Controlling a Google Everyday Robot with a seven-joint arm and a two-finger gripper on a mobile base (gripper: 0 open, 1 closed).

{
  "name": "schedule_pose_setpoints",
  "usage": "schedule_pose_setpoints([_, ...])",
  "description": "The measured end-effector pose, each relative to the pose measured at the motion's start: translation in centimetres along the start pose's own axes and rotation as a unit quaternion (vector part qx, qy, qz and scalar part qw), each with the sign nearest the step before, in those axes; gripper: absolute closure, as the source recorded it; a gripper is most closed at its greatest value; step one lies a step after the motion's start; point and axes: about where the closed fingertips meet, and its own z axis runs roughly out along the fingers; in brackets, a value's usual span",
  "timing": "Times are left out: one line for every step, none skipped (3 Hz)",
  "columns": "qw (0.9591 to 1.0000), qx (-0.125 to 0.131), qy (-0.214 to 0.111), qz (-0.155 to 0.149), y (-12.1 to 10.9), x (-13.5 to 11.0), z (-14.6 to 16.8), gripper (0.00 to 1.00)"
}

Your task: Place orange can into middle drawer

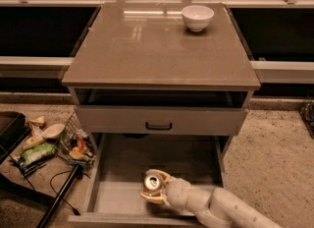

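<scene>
The orange can, orange-gold with a silver top and pull tab, stands upright inside the open middle drawer, near the front centre of its pale floor. My gripper is shut on the can, with one finger behind it and another in front. The white arm reaches in from the lower right over the drawer's front right part. Whether the can's base touches the floor is hidden.
A white bowl sits on the cabinet top at the back right. A shut grey drawer front with a black handle is above the open drawer. Snack packets and a wire basket lie on the floor at left.
</scene>
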Motion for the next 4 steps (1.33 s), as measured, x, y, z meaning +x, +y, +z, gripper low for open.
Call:
schedule_pose_setpoints([0.999,-0.025,0.022,-0.029,-2.3,1.1,1.8,1.0])
schedule_pose_setpoints([0.9963,-0.05,0.038,-0.059,-4.7,0.9,3.1,1.0])
schedule_pose_setpoints([0.995,-0.063,0.04,-0.067,-5.5,1.0,4.0,1.0])
schedule_pose_setpoints([0.996,-0.074,0.036,-0.035,-3.9,2.5,5.3,1.0])
